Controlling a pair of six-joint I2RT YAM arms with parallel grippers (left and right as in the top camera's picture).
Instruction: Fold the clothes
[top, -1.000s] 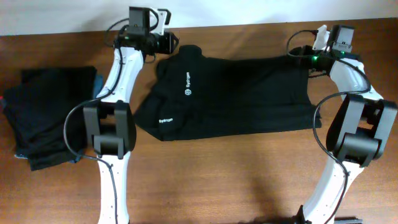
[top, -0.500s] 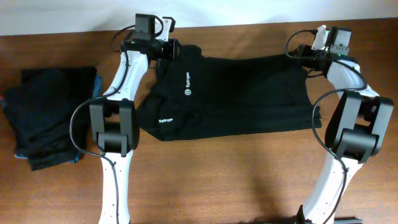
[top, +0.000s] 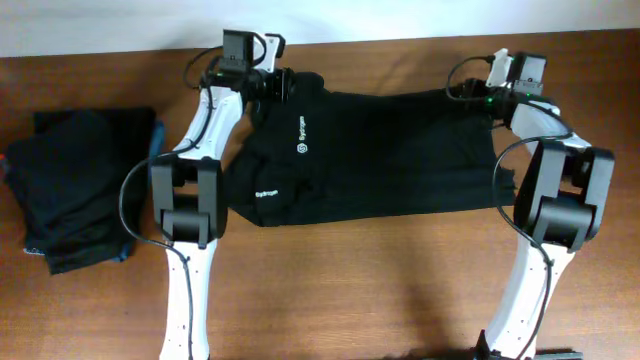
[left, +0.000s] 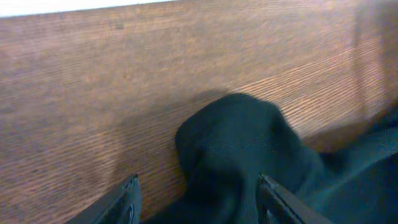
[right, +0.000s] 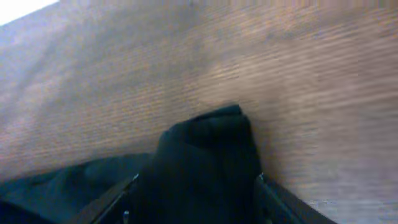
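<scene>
1 spread black shirt (top: 370, 150), 1 dark folded stack (top: 80, 190), 2 grippers on the shirt

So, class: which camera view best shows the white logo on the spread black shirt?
The overhead view: the white logo sits clearly on the spread black shirt. Both wrist views show only bunched black fabric between tool fingers, no logo.

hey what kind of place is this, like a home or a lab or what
Probably a lab-style test bench: a bare wooden table against a plain white wall, two robot arms fixed to it, a black shirt and a folded stack.
</scene>
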